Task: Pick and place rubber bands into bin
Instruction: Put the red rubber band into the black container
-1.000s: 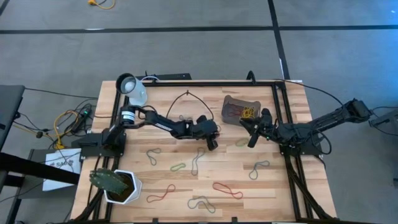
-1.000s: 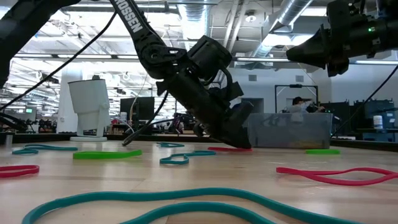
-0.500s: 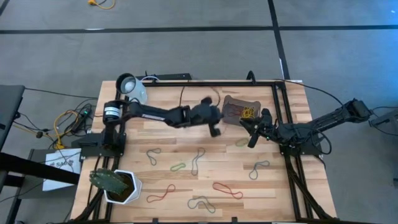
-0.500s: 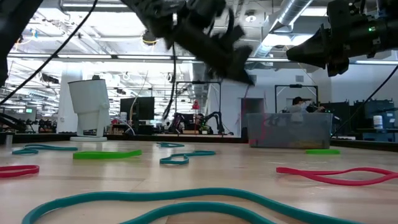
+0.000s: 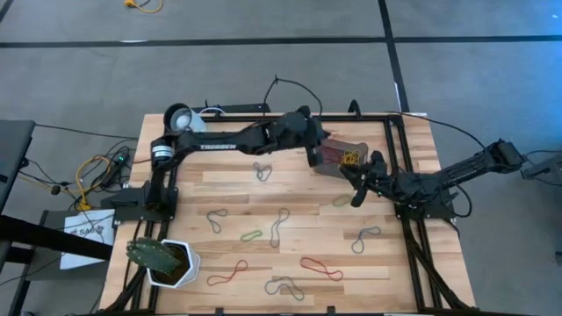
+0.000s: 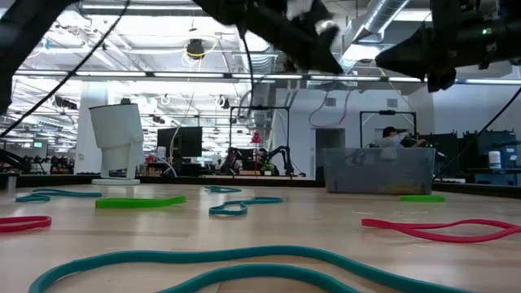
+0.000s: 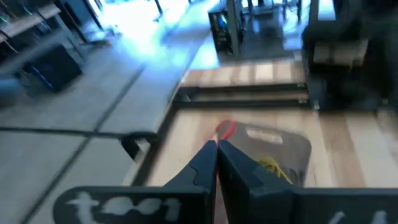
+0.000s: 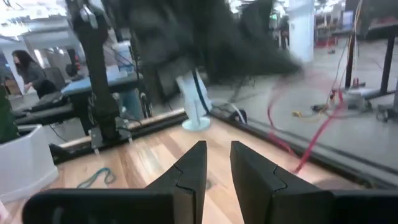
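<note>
My left gripper [image 5: 318,156] hovers over the left wall of the dark bin [image 5: 338,154], raised off the table and shut on a red rubber band [image 7: 225,129]. The bin holds several bands, yellow and red ones among them. It also shows in the low view [image 6: 378,169]. My right gripper [image 5: 356,189] waits open and empty just on the near side of the bin. More rubber bands lie flat on the wood: a grey one [image 5: 262,169], a green one [image 5: 251,235], a red one [image 5: 320,268] and several others. My left gripper pinches the red band's upper end [image 7: 225,129] between its two shut fingertips. The fingers slant down from the table's left toward the bin. The band hangs slack below them [image 8: 283,118], clear of the table.
A white cup [image 5: 187,123] lies at the far left corner. A white pot with a green plant [image 5: 167,262] stands at the near left corner. A black frame rail [image 5: 395,167] runs along the right of the bin. A black cable [image 5: 290,88] loops off the left arm.
My left gripper has risen from the middle of the table, now shut on the red band, and swung toward the far right until it is over the bin's left wall. The band has been lifted clear and hangs below it. My right gripper has kept still.
</note>
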Controlling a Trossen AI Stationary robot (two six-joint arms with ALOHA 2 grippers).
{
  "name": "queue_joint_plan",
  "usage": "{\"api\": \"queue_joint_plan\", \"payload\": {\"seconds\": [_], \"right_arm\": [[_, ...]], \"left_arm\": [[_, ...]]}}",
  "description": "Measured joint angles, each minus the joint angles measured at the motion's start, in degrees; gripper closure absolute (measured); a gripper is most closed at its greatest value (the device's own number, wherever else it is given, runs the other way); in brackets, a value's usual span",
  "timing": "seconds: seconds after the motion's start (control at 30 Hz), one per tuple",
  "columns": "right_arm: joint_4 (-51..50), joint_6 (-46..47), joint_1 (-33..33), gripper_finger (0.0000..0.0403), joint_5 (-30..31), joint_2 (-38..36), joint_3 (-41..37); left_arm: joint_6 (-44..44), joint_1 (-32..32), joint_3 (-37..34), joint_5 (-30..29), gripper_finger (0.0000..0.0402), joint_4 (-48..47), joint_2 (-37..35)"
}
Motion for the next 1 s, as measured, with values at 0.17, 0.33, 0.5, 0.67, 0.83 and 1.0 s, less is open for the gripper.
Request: {"api": "queue_joint_plan", "payload": {"seconds": [0.17,0.33,0.5,0.67,0.83,1.0], "right_arm": [[1.16,-3.40,1.01,0.0337,0.02,-0.67,0.00],[1.60,-5.63,1.10,0.0337,0.25,-1.49,0.00],[1.62,-7.12,1.10,0.0337,0.37,-2.55,0.00],[1.57,-7.11,1.10,0.0337,0.35,-2.51,0.00],[1.54,-7.11,1.10,0.0337,0.33,-2.47,0.00],[1.56,-7.09,1.10,0.0337,0.33,-2.47,0.00]], "left_arm": [[-1.35,0.91,-0.30,0.36,0.0401,3.49,5.68],[-5.28,2.23,-0.19,0.34,0.0401,4.00,8.15],[-6.25,2.85,-0.14,0.17,0.0401,-1.16,7.95],[-6.71,2.80,-0.12,0.27,0.0401,-7.29,7.95],[-7.50,2.80,-0.18,0.25,0.0401,-8.58,7.97],[-7.52,2.78,-0.17,3.13,0.0401,-8.15,7.97]]}}
